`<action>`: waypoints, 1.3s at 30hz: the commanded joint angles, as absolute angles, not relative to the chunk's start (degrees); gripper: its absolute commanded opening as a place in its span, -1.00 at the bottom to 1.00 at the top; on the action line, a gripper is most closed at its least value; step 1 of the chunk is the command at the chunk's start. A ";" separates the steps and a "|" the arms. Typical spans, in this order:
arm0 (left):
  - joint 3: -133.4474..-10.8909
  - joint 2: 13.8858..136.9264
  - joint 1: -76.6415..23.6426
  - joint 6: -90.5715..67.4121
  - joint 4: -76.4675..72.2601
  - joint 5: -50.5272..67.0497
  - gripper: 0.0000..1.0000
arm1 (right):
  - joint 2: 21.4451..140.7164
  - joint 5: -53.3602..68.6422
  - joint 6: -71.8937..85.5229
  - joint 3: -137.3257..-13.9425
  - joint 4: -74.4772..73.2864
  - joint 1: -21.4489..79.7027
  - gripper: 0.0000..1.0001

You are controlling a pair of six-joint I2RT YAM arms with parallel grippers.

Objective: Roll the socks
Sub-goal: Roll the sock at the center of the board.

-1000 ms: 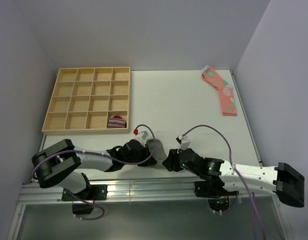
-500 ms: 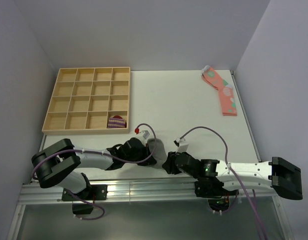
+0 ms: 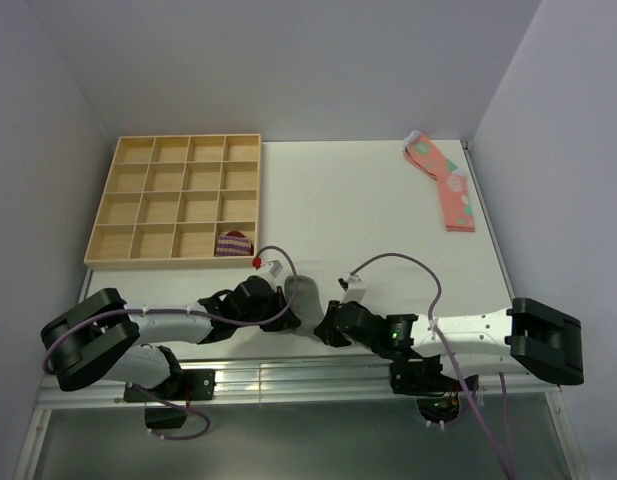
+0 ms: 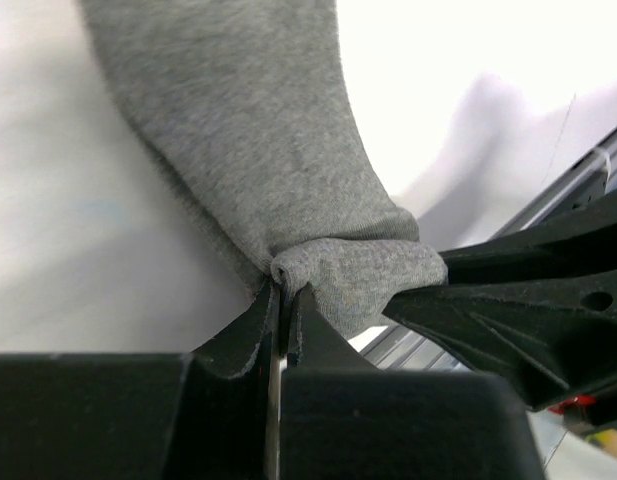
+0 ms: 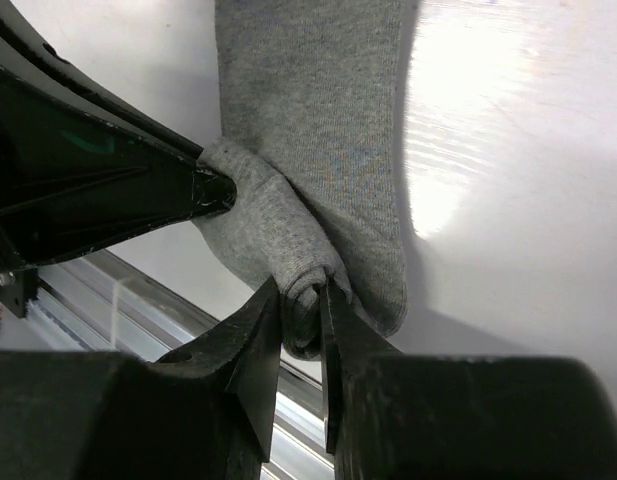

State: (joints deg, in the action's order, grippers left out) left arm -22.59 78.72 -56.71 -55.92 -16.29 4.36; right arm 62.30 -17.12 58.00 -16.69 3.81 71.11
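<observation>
Grey sock [image 4: 248,130]: wrist views show left pincer [image 4: 284,300] and right pincer [image 5: 300,310] clamping its roll.

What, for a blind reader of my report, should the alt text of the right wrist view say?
The right pincer pinches the rolled end of a grey knitted sock lying on a white table. From the left, the black left pincer holds the same bunched end.

Grey knit sock [image 4: 258,150], unpatterned where visible. Upper right, pink pair [image 3: 450,190] with green-white spots. Purple-striped bundle [image 3: 233,243]. Tan tray [image 3: 158,210].
</observation>
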 commanded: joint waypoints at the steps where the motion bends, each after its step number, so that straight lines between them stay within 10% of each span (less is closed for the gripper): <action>1: -18.11 78.40 -55.02 -56.68 -3.78 -1.84 -0.99 | 67.31 -15.03 60.20 -18.10 5.00 71.54 -0.64; 8: -13.98 72.69 -54.76 -59.94 -6.94 -1.76 -0.99 | 70.14 -10.55 62.49 -21.70 0.54 71.54 -0.66; 18: -17.14 64.79 -54.76 -56.78 -1.68 -5.01 0.00 | 68.11 -2.90 61.52 -24.52 -6.50 66.80 -0.68; 39: -13.27 53.52 -59.23 -52.38 -12.31 -5.53 0.15 | 76.72 17.57 52.30 -32.25 -11.95 53.53 -0.71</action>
